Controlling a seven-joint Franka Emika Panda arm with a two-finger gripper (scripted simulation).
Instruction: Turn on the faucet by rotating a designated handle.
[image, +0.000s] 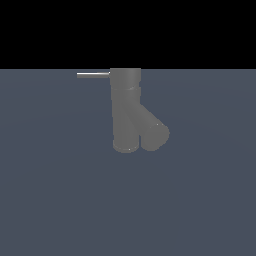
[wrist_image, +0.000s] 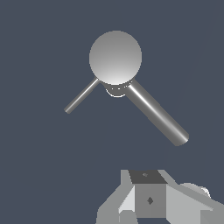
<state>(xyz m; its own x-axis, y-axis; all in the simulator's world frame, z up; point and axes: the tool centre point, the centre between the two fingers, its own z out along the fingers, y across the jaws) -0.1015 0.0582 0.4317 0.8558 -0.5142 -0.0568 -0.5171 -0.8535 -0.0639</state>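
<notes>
The matte grey Y-shaped faucet (image: 127, 112) is seen standing on the dark blue-grey surface (image: 50, 200), its thick spout cylinder (image: 150, 127) branching diagonally toward the exterior view's right. The thin straight silver-grey metal handle (image: 93, 75) is seen projecting from the body's top toward the exterior view's left. In the wrist view, faucet (wrist_image: 115, 57) and handle (wrist_image: 81, 96) are well apart from the white gripper (wrist_image: 148, 201). Nothing is touched; whether the fingers are apart cannot be told.

Open tabletop (image: 55, 200) lay on every side of the faucet (image: 125, 110), the only obstacle. Its handle (image: 93, 75) stuck out toward the exterior view's left with bare space around it; the thick spout branched off toward the right. In the wrist view the gripper (wrist_image: 151, 205) hung well apart from both.
</notes>
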